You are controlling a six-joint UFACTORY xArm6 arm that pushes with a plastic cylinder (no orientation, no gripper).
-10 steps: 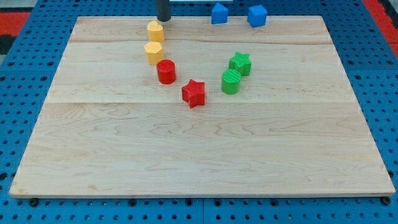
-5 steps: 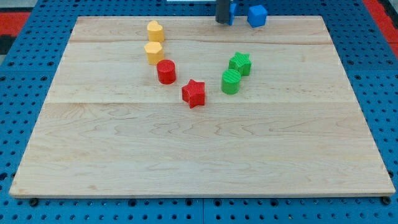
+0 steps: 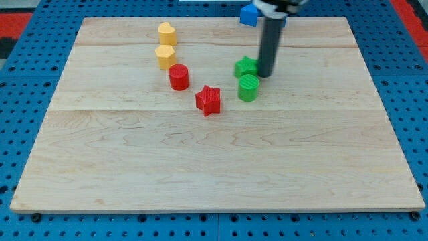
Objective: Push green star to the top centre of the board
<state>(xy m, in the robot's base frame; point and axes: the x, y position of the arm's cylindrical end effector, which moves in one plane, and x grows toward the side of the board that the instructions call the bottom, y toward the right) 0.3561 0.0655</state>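
Observation:
The green star (image 3: 245,66) lies right of the board's centre, in the upper half. My tip (image 3: 265,73) stands against the star's right side, and the rod hides part of the star. A green cylinder (image 3: 249,88) sits just below the star, close to it.
A red star (image 3: 208,100) and a red cylinder (image 3: 178,77) lie to the left of the green blocks. Two yellow blocks (image 3: 166,56) (image 3: 167,33) stand in a column at the upper left. A blue block (image 3: 249,14) sits at the board's top edge, partly behind the rod.
The rod moved from the top edge, rightward then down, to the green star's right side. The star has shifted a little to the left. One blue block is now hidden behind the rod.

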